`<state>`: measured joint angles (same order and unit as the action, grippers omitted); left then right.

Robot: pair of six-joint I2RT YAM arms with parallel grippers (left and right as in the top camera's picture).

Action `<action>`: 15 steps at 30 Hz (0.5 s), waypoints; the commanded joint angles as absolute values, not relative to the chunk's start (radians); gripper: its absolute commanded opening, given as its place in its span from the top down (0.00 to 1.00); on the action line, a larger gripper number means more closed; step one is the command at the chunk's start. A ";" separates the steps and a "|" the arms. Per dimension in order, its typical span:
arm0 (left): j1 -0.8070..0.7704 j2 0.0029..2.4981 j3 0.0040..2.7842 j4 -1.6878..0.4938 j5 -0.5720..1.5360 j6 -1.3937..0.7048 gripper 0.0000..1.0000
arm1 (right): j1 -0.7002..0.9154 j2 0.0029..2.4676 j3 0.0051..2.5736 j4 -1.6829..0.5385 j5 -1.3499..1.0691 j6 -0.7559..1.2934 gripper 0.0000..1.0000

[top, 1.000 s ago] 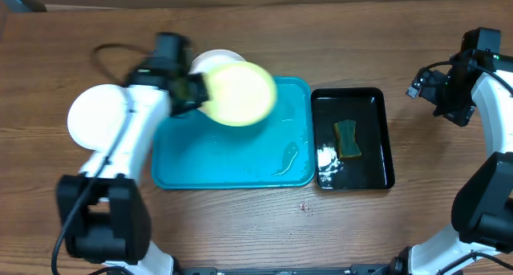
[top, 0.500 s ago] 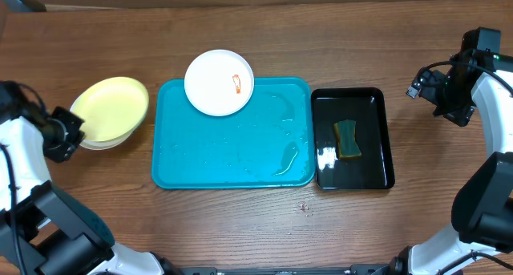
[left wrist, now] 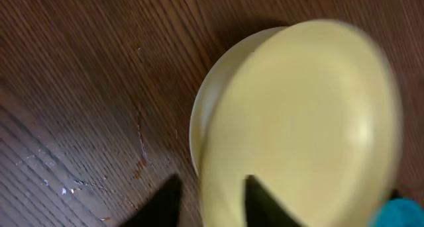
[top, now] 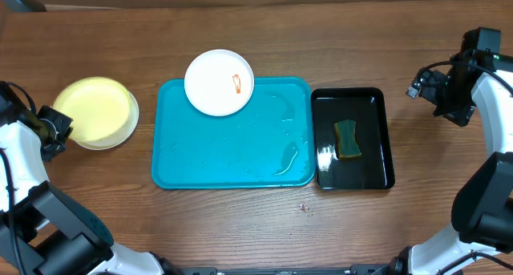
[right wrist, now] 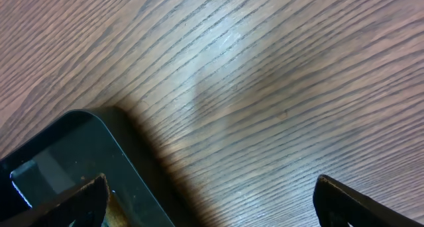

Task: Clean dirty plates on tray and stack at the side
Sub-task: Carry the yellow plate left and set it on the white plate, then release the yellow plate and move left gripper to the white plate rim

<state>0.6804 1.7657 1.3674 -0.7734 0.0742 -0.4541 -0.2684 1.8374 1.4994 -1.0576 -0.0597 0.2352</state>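
Note:
The pale yellow-green plate is tilted just above a white plate on the table left of the turquoise tray. My left gripper is at the yellow-green plate's left rim. In the left wrist view the left gripper has its jaws astride that plate's rim, one finger on top and one outside, opening to let it go. The lower white plate's edge shows beneath. Another white plate with an orange-red smear sits on the tray's far left corner. My right gripper is open and empty.
A glossy black tray right of the turquoise tray holds a green sponge; its corner shows in the right wrist view. Water streaks lie on the turquoise tray. A few crumbs lie on the table in front of it.
My left arm carried the yellow-green plate off the tray to the left and is releasing it onto the white plate at the side. The right arm has not moved.

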 commanded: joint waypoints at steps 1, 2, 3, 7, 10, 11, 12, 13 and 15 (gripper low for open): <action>0.669 1.752 1.359 -0.790 0.087 -0.476 0.36 | -0.271 1.824 1.503 -1.052 -0.053 0.243 0.00; 0.662 1.752 1.359 -0.803 0.161 -0.475 0.32 | -0.271 1.824 1.503 -1.052 -0.053 0.243 0.00; 0.654 1.752 1.359 -0.809 0.213 -0.470 0.32 | -0.271 1.824 1.503 -1.052 -0.053 0.243 0.00; 0.591 1.752 1.359 -0.817 0.355 -0.414 0.33 | -0.271 1.824 1.503 -1.052 -0.053 0.243 0.00; 0.508 1.752 1.359 -0.835 0.356 -0.414 0.33 | -0.271 1.824 1.503 -1.052 -0.053 0.243 0.00; 0.476 1.752 1.359 -0.838 0.355 -0.414 0.34 | -0.271 1.824 1.503 -1.052 -0.053 0.243 0.00; 0.446 1.752 1.359 -0.839 0.355 -0.414 0.34 | -0.271 1.824 1.503 -1.052 -0.053 0.243 0.00; 0.410 1.752 1.359 -0.838 0.355 -0.414 0.34 | -0.271 1.824 1.503 -1.052 -0.053 0.243 0.00; 0.342 1.752 1.359 -0.837 0.353 -0.415 0.35 | -0.271 1.824 1.503 -1.052 -0.053 0.243 0.00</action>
<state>0.4381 1.7657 1.3659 -0.8345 0.3115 -0.4377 -0.2684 1.8374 1.4994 -1.0576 -0.0597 0.2356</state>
